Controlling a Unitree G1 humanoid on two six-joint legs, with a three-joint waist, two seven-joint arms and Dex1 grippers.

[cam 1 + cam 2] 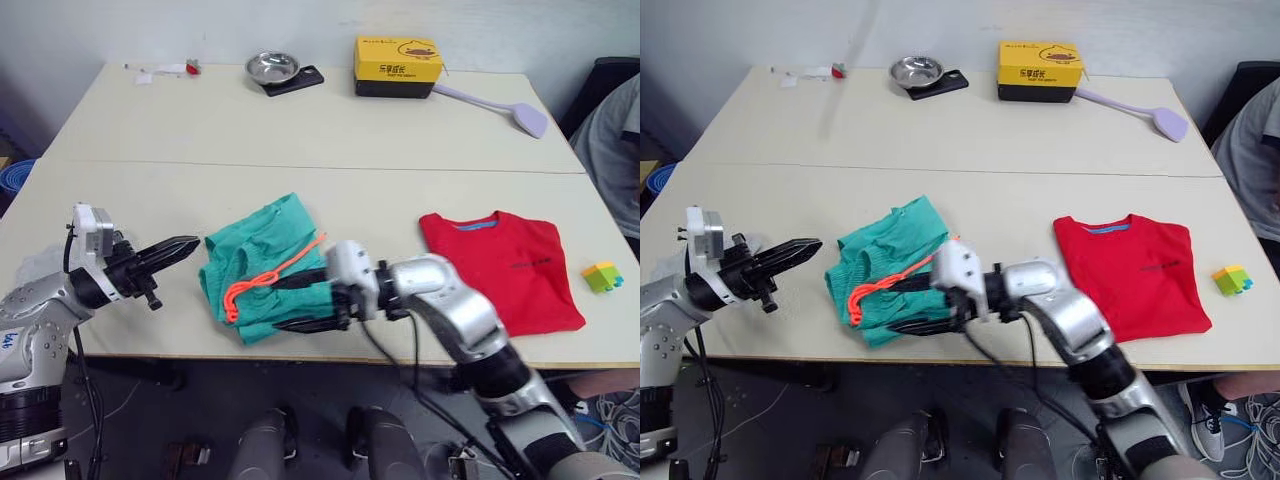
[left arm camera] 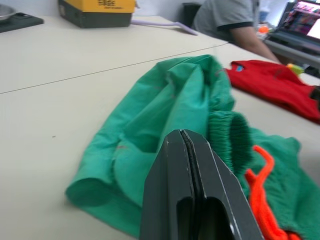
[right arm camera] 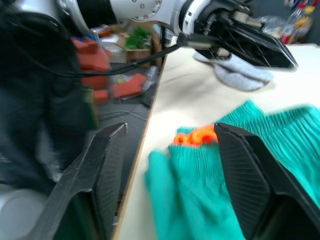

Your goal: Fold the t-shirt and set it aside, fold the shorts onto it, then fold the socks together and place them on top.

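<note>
Teal-green shorts (image 1: 268,268) lie crumpled near the front edge of the tabletop (image 1: 300,130), neon-orange drawstring (image 1: 268,276) trailing across them. Red t-shirt (image 1: 503,266) sits folded flat at about 3 o'clock from the shorts, well apart, already set aside by the look of it. So the step in hand, as I judge it, is the shorts fold; nothing of them is on the shirt yet.

Right end effector (image 1: 296,304): fingers spread wide, straddling the near hem of the shorts at roughly 5 o'clock on the garment, one finger above the cloth and one at its lower edge. Not clamped on fabric that I can make out. Left end effector (image 1: 177,249): fingers pressed together, holding nothing, hovering just off the shorts' 9 o'clock edge.

Socks (image 3: 239,74): a light grey lump shows in the right wrist view on the tabletop beyond the left end effector.

Next move likely calls for closing the right fingers on the hem, and opening the left to take the waistband side, before flattening and folding. Drawstring may snag.
</note>
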